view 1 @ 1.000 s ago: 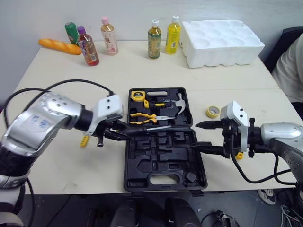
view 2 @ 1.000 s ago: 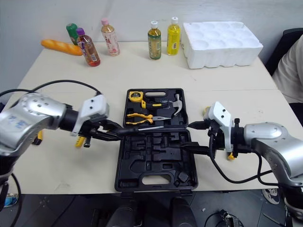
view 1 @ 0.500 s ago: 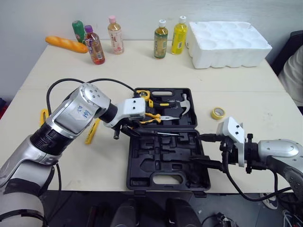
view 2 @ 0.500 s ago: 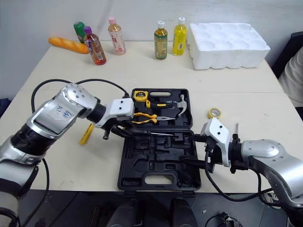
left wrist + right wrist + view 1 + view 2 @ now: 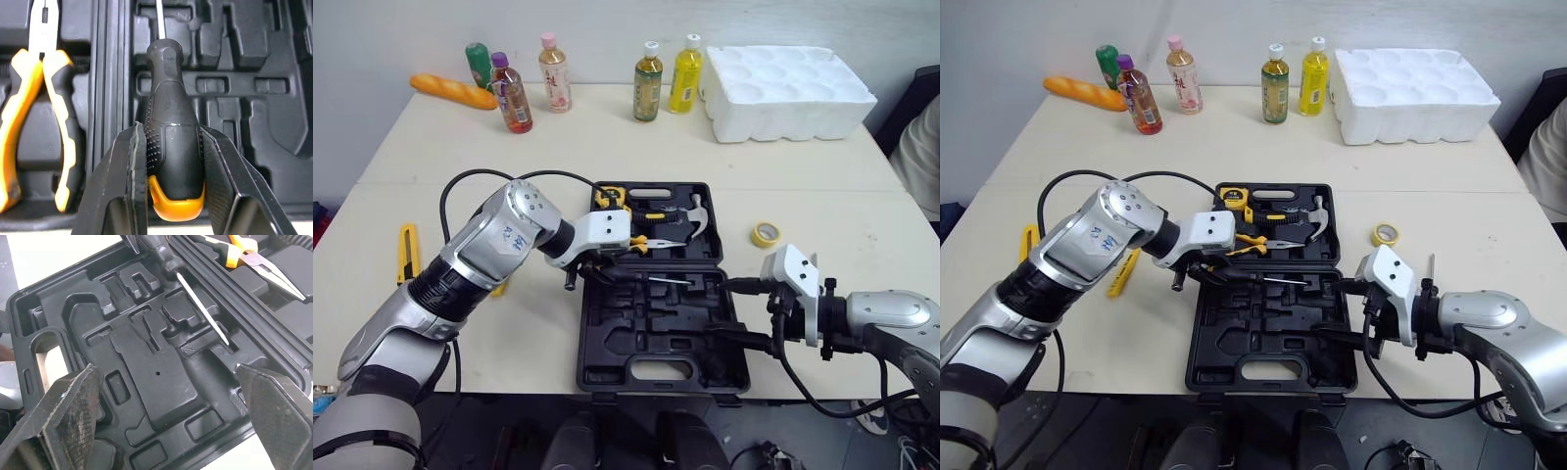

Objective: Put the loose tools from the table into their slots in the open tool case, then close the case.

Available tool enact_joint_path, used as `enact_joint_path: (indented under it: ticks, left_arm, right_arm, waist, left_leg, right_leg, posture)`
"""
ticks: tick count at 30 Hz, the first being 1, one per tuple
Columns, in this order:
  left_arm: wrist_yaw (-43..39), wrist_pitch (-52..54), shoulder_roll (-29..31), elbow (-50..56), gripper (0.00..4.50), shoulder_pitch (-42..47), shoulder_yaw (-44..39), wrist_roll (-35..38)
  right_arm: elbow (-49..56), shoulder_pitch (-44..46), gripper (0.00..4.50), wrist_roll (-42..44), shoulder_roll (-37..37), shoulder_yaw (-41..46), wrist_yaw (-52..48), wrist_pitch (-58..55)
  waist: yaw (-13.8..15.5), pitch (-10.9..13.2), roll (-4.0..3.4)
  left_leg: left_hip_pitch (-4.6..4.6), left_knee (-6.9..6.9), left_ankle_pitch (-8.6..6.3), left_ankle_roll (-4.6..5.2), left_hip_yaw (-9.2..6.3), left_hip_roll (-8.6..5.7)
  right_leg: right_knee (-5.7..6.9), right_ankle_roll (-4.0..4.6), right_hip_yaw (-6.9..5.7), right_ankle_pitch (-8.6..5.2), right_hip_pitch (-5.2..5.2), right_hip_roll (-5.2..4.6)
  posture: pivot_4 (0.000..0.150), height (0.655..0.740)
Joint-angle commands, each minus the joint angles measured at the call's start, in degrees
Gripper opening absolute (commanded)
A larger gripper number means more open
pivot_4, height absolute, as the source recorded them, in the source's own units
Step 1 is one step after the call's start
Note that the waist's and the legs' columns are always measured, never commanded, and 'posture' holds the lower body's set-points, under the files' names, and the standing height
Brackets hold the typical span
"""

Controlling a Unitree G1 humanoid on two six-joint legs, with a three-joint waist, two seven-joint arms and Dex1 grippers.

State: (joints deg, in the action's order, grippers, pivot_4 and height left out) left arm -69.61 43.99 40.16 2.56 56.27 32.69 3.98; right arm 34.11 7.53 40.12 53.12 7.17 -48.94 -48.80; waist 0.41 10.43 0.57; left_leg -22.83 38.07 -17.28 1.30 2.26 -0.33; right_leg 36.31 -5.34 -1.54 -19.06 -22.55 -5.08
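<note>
**Black screwdriver held over the near half of the case**

Black moulded plastic forms the open tool case (image 5: 646,338), which lies flat on the pale table (image 5: 607,147) with its hinge running left to right. The left gripper (image 5: 172,132) is clamped on the black-handled screwdriver with an orange butt (image 5: 165,73), one finger pressed on each side of the handle. The thin metal shaft points toward the robot's right. It lies low across the empty recesses of the near half, just beside the hinge. I cannot tell whether the shaft touches the plastic.

The right gripper (image 5: 724,309) is at the right rim of the near half, fingers spread wide and holding nothing.

In the far half sit the yellow-handled pliers (image 5: 41,61), a steel-headed hammer (image 5: 695,217) and a yellow tape measure (image 5: 607,196), each in its own recess. A yellow roll of tape (image 5: 765,234) rests on the table to the right of the case. A yellow utility knife (image 5: 406,253) lies well apart, near the table's left edge.
</note>
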Motion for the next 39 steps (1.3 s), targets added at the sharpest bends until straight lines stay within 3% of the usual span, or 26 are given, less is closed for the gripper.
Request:
enact_joint_path:
  ticks: [1,7,9,12,13,15,17,20,27,30,39]
  left_arm:
    - [-0.3,-1.0,-0.8,0.1,1.04,0.3,-0.5,-1.0]
    - [0.5,-4.1,-2.0,-1.5,1.04,-1.1,0.2,-3.3]
    - [0.1,-3.9,-1.9,-1.3,2.09,-1.4,-0.4,-3.0]
    - [-0.4,-5.1,-1.0,-1.1,3.09,-2.1,-3.3,-1.6]
    - [-0.9,-6.3,-1.0,-0.8,3.67,-2.8,-5.1,-0.1]
    - [-1.3,-8.8,-2.0,-0.6,4.4,-4.2,-8.4,2.9]
    - [-4.1,-18.0,-2.1,-1.5,4.46,-8.3,-12.9,7.0]
    - [-2.9,-21.1,-4.4,-4.1,4.46,-11.9,-17.6,10.0]
    - [-0.4,-28.7,-11.9,-14.6,1.18,-15.3,-21.7,11.4]
    - [1.1,-27.8,-12.3,-17.9,0.07,-15.6,-20.8,9.3]
    - [0.6,-29.3,-11.6,-20.3,0.07,-16.6,-17.3,4.5]
  right_arm:
    - [2.2,-0.5,4.5,0.8,0.0,1.4,0.3,0.6]
    - [2.3,-0.5,4.5,1.1,-0.2,1.6,0.7,0.6]
    - [2.4,-0.7,4.5,1.2,-0.1,1.6,0.7,0.7]
    - [2.5,-0.7,4.5,1.3,0.0,1.7,0.7,0.7]
    - [2.5,-0.7,4.5,1.4,0.0,1.9,0.8,0.7]
    - [2.7,-0.9,4.5,1.6,0.0,2.2,0.8,0.6]
    - [3.0,-1.1,4.5,2.0,-0.2,2.3,0.7,0.9]
    - [3.0,-1.1,4.5,2.2,-0.6,2.2,0.8,1.2]
    - [2.1,1.1,4.5,3.1,-2.8,1.4,1.9,1.0]
    - [2.2,1.9,4.5,3.2,-3.5,0.6,2.5,0.6]
    - [2.8,2.9,4.5,3.2,-4.2,-0.2,3.4,-0.2]
  waist:
    - [0.0,0.0,0.0]
    - [0.1,0.0,0.0]
    - [0.3,0.0,0.0]
    - [0.3,0.0,0.0]
    - [0.3,0.0,0.0]
    - [0.2,0.0,0.0]
    - [0.3,0.0,0.0]
    - [0.3,0.0,-0.01]
    - [0.8,0.0,0.0]
    - [0.9,0.0,0.01]
    - [0.8,0.0,0.01]
  left_leg:
    - [0.0,0.01,0.0,0.0,0.0,0.0]
    - [-0.01,0.05,0.0,0.0,0.0,0.0]
    - [-0.01,0.1,0.0,0.0,0.0,0.0]
    - [-0.01,0.11,0.0,0.0,0.0,0.0]
    - [-0.01,0.11,0.0,0.0,0.0,0.0]
    - [-0.01,0.11,0.0,0.0,0.0,0.0]
    - [-0.01,0.11,0.0,0.0,0.0,0.0]
    - [0.01,0.14,0.0,-0.02,-0.01,0.01]
    - [-0.02,0.31,-0.02,0.03,-0.02,-0.02]
    - [-0.03,0.3,-0.02,0.03,-0.02,-0.02]
    - [-0.03,0.31,-0.02,0.02,-0.01,-0.02]
  right_leg:
    - [0.02,0.0,0.0,0.0,-0.01,0.0]
    - [0.09,0.0,0.0,0.0,-0.02,0.0]
    - [0.11,0.0,0.0,0.0,-0.02,0.0]
    - [0.12,0.0,0.01,0.0,-0.02,0.0]
    - [0.12,0.0,0.01,0.0,-0.02,0.0]
    - [0.13,0.0,0.01,0.0,-0.02,0.0]
    - [0.15,0.0,0.0,0.0,-0.03,0.0]
    - [0.17,0.0,0.0,0.0,-0.03,-0.02]
    - [0.23,-0.03,-0.04,0.02,-0.01,-0.02]
    - [0.23,-0.03,-0.07,0.02,-0.01,-0.02]
    - [0.27,-0.03,-0.06,0.02,-0.02,-0.01]
  posture:
    - [0.15,0.74]
    - [0.15,0.74]
    - [0.15,0.74]
    - [0.15,0.74]
    - [0.15,0.74]
    - [0.15,0.74]
    - [0.15,0.74]
    - [0.15,0.74]
    - [0.15,0.74]
    - [0.15,0.74]
    - [0.15,0.74]
